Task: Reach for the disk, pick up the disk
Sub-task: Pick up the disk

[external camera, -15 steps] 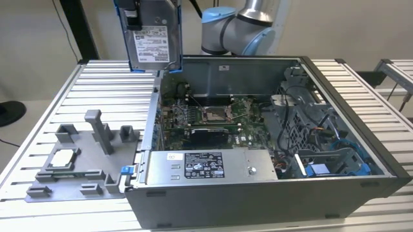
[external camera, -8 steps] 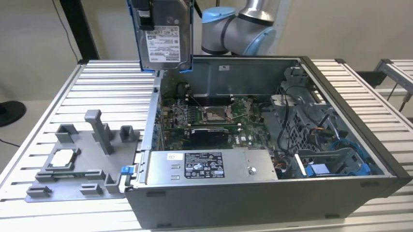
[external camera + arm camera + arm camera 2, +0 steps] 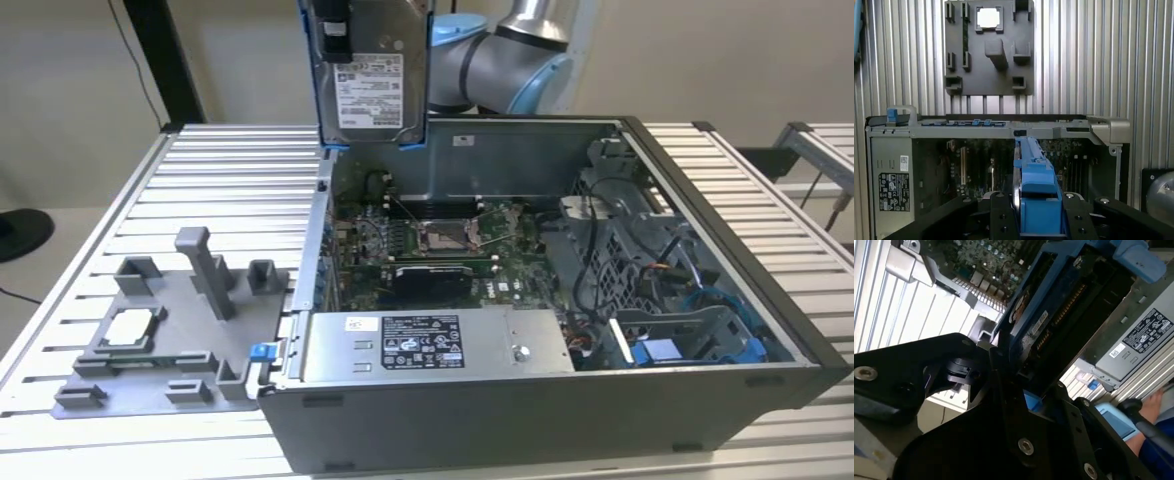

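Your end effector is gripping the disk; its long axis is running straight down from the grip, hanging above the open computer case.

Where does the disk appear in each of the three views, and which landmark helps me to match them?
Exterior view: the disk hangs upright above the back wall of the computer case, at the top edge.
Second wrist view: the disk, edge-on and dark with blue rails, in front of the motherboard.
First wrist view: the disk, blue rail edge-on, gripped in the tool.
Shared landmark: the labelled grey box inside the case.
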`<state>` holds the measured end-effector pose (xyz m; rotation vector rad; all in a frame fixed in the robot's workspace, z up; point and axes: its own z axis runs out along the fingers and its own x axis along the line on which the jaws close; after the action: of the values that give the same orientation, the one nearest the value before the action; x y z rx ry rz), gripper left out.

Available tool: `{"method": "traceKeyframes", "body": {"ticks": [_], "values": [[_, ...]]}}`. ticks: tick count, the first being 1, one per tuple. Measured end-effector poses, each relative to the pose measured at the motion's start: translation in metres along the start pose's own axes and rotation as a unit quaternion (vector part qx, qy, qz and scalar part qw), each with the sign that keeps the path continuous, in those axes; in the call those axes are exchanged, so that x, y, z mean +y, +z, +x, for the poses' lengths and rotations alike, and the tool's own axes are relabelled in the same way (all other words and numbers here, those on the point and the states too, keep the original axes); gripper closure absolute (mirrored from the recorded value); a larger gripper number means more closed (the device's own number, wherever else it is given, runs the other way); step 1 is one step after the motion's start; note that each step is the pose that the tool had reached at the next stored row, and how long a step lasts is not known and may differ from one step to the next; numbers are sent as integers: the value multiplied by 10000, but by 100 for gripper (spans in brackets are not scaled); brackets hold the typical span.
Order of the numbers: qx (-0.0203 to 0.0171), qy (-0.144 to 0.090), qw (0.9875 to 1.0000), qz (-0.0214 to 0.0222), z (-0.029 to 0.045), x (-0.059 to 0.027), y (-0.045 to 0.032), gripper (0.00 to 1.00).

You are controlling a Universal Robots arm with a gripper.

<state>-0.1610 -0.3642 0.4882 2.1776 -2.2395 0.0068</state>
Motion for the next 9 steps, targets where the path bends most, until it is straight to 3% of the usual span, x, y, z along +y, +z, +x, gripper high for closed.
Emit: {"method": "traceKeyframes", "body": {"ticks": [9], "values": [[0,0,10000,0,-8,-287,-3,100]]}}
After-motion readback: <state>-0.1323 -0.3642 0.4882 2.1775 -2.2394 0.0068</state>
